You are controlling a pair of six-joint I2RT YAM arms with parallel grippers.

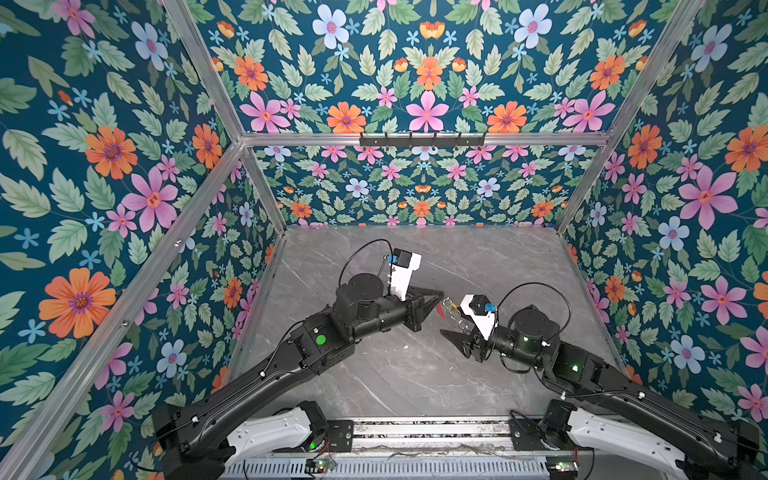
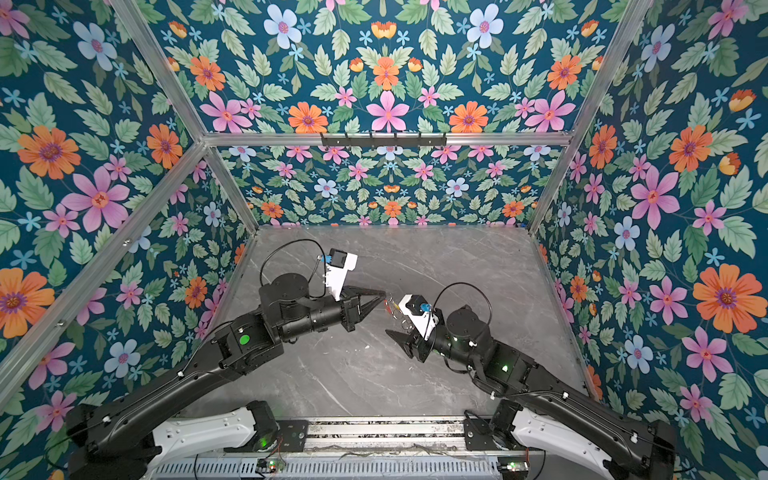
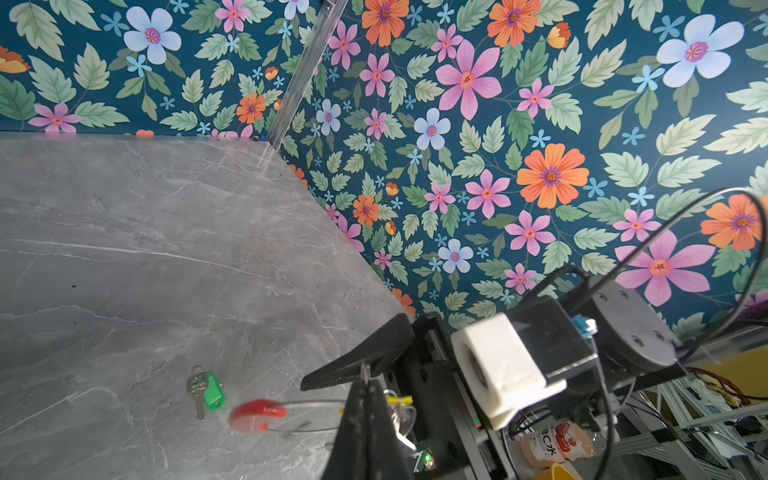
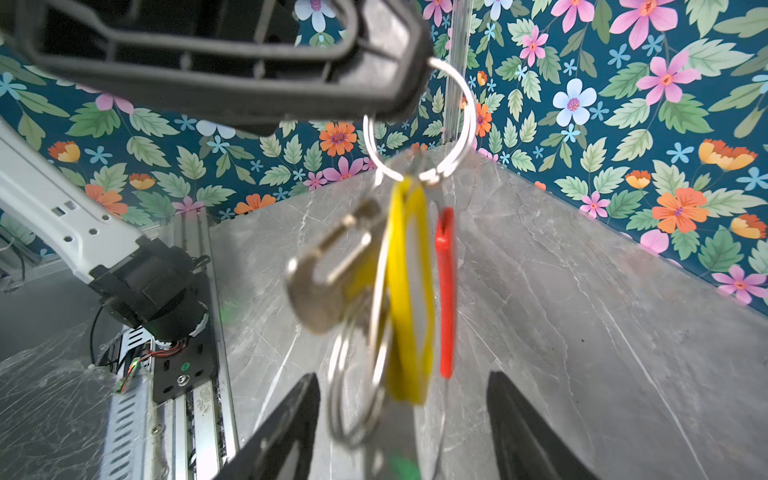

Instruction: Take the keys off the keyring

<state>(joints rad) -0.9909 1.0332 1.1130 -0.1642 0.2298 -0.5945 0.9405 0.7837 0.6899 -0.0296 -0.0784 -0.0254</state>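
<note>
Progress is judged at roughly halfway, tbh. The green-tag key (image 3: 206,392) is seen lying flat on the table (image 3: 124,249), off the ring and well apart from both grippers, so that one can be counted as done. The yellow-tag key (image 4: 409,291) is another story: it's hung on the keyring (image 4: 446,291) next to some bare silver split rings (image 4: 353,395), directly under the left gripper (image 4: 395,99).

The left gripper is clamped tight on the top of the bunch, and the whole lot is held up in the air, clear of the table. From the right wrist view the pinch seems to be made on a silver loop rather than on the red arc, though that can't be said for sure with the blur.

The right gripper (image 4: 403,376) is spread wide with nothing gripped. The dangling bunch is hung just in front of it, lined up roughly between its two fingers (image 4: 291,415). Whether anything is brushed by a finger can't be told.

What's left, as a guess: the yellow tag or its key has to be caught by the right gripper and worked off the ring while the hoop is steadied by the left gripper. Fiddly bit, since the bunch is blurred and probably swinging.
</note>
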